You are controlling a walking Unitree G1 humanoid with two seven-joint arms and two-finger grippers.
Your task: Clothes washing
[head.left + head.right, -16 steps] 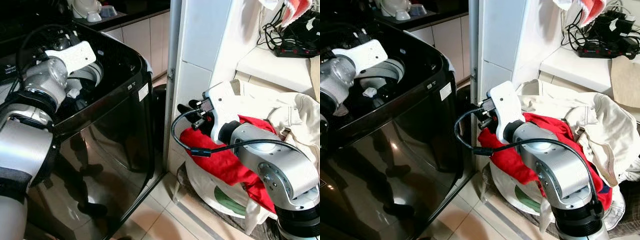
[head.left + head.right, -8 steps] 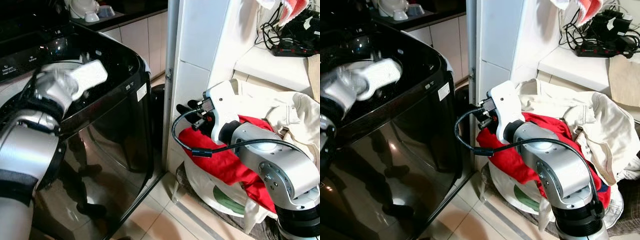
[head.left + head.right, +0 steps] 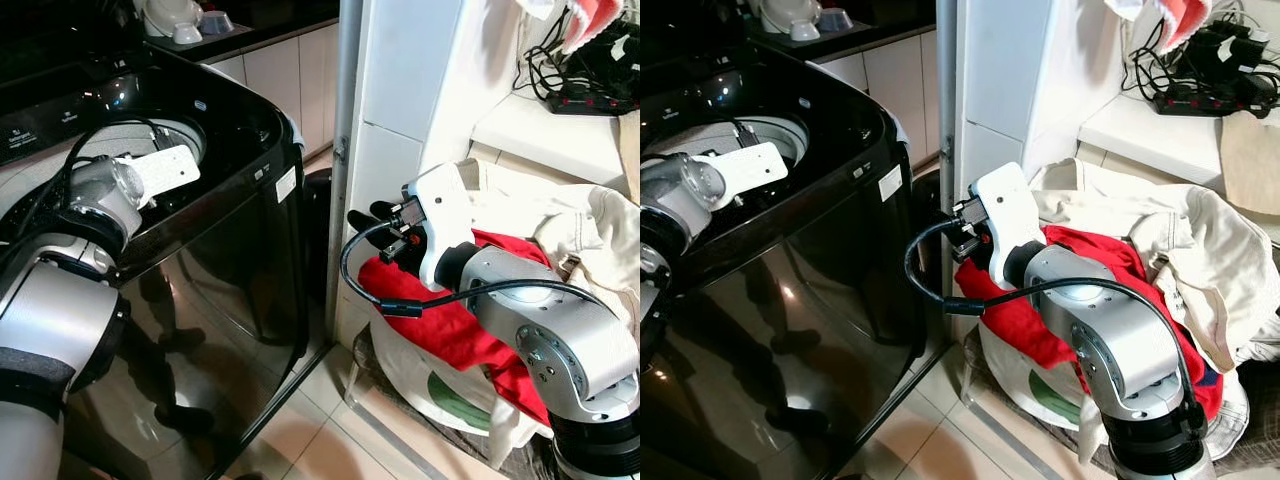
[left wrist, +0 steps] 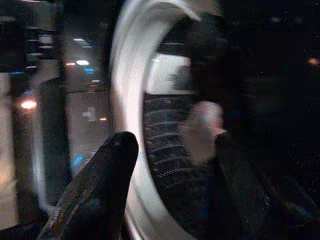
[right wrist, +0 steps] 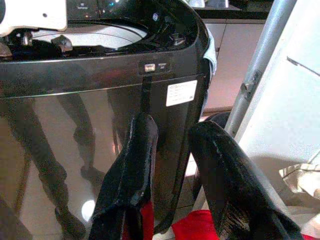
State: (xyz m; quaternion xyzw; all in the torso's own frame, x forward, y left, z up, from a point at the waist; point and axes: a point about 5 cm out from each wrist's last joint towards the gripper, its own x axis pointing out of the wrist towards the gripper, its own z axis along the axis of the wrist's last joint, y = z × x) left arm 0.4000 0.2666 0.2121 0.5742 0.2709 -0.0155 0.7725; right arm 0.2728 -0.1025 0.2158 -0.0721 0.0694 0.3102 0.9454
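Observation:
A black top-loading washing machine (image 3: 235, 240) stands at the left with its lid up and its pale drum rim (image 3: 775, 135) showing. My left gripper (image 4: 172, 142) reaches down into the drum opening, open, with the rim and a pale blurred lump beyond its fingers. A red garment (image 3: 450, 320) lies on a heap of cream clothes (image 3: 590, 230) at the right, over a white laundry basket (image 3: 415, 375). My right gripper (image 5: 174, 125) hovers just above the red garment's left edge, pointing at the machine's front. It is open, with nothing between its fingertips.
A metal post (image 3: 345, 150) and a white tiled pillar (image 3: 400, 110) stand between the machine and the clothes. A ledge at the back right carries a power strip (image 3: 590, 100) and cables. Dishes (image 3: 175, 20) sit on a counter behind the machine. Tiled floor (image 3: 310, 430) lies below.
My left arm moved down and now sits lower in the drum opening. The right gripper has shifted very slightly left.

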